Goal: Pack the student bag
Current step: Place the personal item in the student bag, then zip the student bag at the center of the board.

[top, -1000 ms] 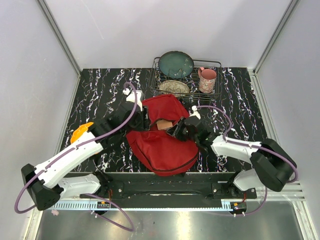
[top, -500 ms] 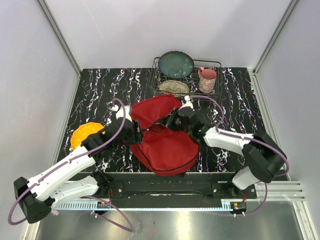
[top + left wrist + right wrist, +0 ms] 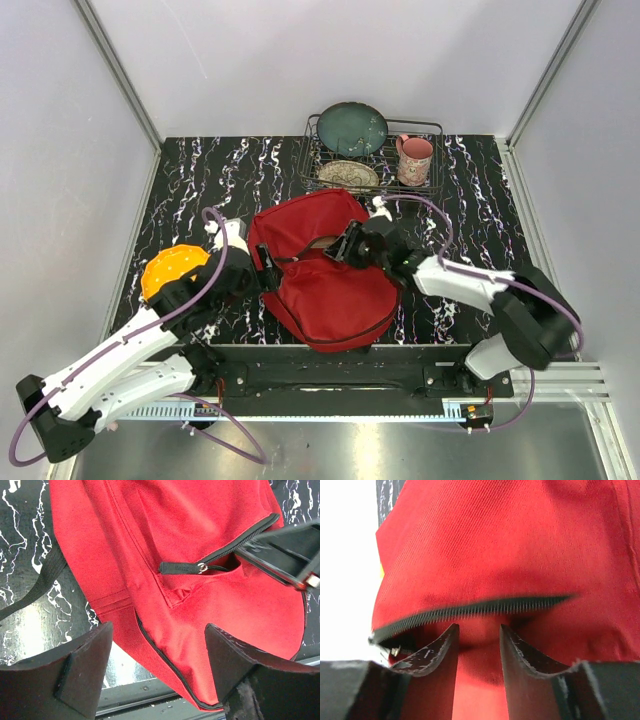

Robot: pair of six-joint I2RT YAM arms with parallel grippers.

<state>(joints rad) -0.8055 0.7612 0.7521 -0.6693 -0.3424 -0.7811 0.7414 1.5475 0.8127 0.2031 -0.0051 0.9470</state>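
The student bag [image 3: 325, 295], a large red backpack with black zippers, lies in the middle of the table. It fills the left wrist view [image 3: 200, 530] and the right wrist view [image 3: 495, 545]. Its zipper pull [image 3: 180, 568] lies at one end of a gaping zipper. My left gripper [image 3: 268, 272] is open and empty, hovering at the bag's left edge [image 3: 157, 627]. My right gripper [image 3: 345, 245] is at the zipper opening [image 3: 479, 626], its jaws narrowly apart with red fabric between them, just under the zipper teeth [image 3: 470, 610]. It also shows in the left wrist view [image 3: 285, 550].
A wire dish rack [image 3: 310, 150] at the back holds a dark green plate [image 3: 352, 128], a patterned plate [image 3: 348, 174] and a pink mug [image 3: 414, 158]. An orange round object [image 3: 172, 270] lies at the left beside my left arm. A dark strap [image 3: 40, 585] trails off the bag.
The bag's upper flap has come over the opening, hiding the brown item inside. My left gripper has drawn back down and to the left. My right gripper has moved up-left onto the bag.
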